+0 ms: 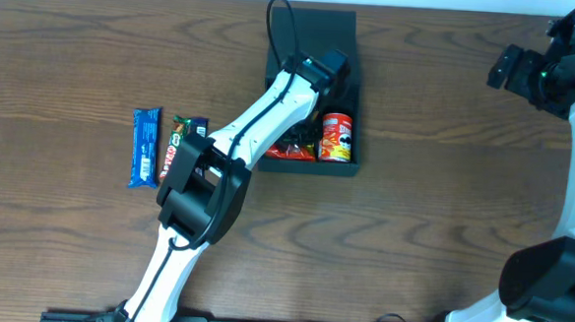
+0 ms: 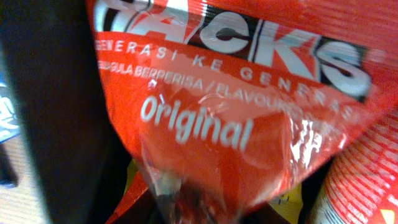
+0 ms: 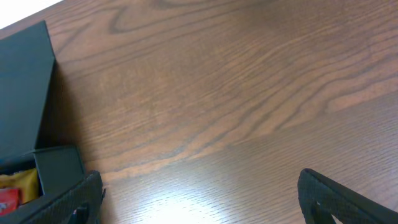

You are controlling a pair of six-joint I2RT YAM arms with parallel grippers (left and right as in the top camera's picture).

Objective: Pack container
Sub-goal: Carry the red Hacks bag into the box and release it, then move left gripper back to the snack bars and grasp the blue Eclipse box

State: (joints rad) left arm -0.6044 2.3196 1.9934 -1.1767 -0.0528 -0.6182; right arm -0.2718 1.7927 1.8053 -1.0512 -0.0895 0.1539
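Half packed: the container, upper centre, already has a red packet and can; left gripper dips inside, grip impossible to tell. Perhaps three snack bars wait at left; right gripper gapes wide.

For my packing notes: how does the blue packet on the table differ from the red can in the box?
Place: the blue packet lies on the table, left of the container; the red can is already inside it. Shape: the packet is flat and long; the can is round-bodied. Colour: blue against red with yellow. Both are snack items.
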